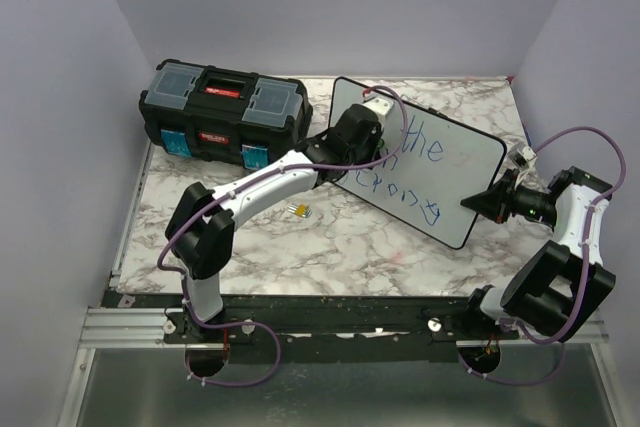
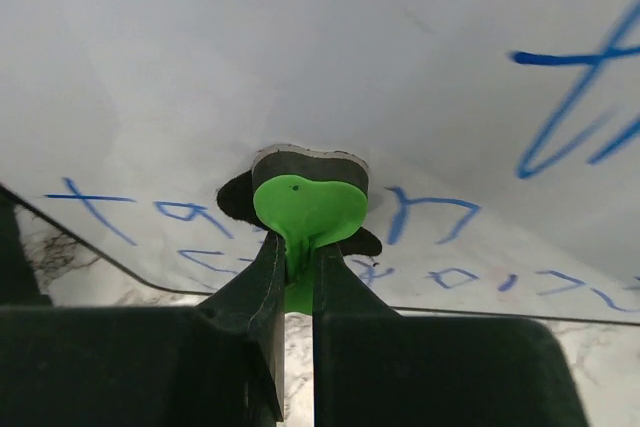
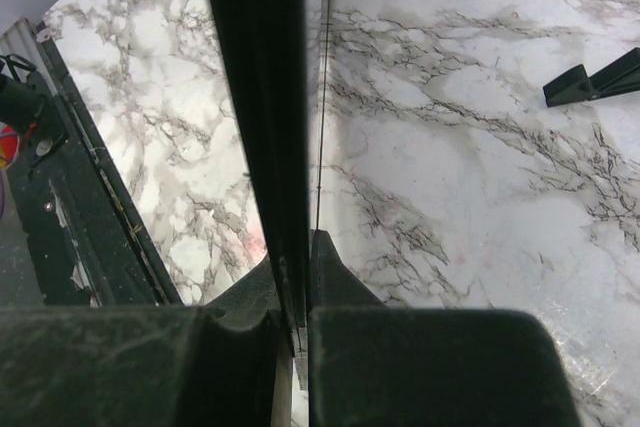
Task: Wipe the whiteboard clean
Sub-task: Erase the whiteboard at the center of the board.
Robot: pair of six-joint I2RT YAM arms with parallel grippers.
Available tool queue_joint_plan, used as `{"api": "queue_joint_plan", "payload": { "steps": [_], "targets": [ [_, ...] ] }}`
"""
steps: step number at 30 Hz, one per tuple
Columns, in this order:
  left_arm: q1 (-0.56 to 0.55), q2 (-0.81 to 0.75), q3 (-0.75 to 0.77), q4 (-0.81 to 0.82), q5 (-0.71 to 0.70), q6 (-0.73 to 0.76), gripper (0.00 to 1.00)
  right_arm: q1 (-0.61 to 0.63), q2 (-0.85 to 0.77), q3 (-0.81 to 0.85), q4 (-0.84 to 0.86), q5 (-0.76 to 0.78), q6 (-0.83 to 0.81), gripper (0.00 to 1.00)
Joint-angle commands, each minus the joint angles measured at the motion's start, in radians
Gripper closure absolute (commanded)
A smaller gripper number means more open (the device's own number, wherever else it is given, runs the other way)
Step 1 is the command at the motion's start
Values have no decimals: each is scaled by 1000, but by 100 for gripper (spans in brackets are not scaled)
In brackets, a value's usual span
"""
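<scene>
My right gripper (image 3: 295, 292) is clamped on the edge of the whiteboard (image 1: 455, 187), holding it tilted at two o'clock on the table (image 1: 300, 252). My left gripper (image 2: 298, 252) pinches a green eraser (image 2: 305, 202) against it. Blue lettering (image 1: 425, 147) is unwiped, so I judge most erasing is left.

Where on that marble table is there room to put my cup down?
The widest bare patch of table is the near strip, between the whiteboard and the near edge. A smaller one lies in the back right corner behind the board. The left side is crowded: toolbox, left arm, and a small yellow item.
</scene>
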Motion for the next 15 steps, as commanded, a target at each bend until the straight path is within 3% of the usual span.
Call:
{"api": "queue_joint_plan", "payload": {
  "steps": [1, 8, 15],
  "targets": [
    [-59, 16, 11, 10, 30, -12, 100, 10, -6, -6, -18, -41, -32, 99],
    [-71, 32, 14, -1, 22, -16, 100, 12, -15, -8, -19, -42, -27, 99],
    [-2, 2, -41, 20, 29, -29, 100, 10, -22, -10, -19, -42, -26, 99]
  ]
}}
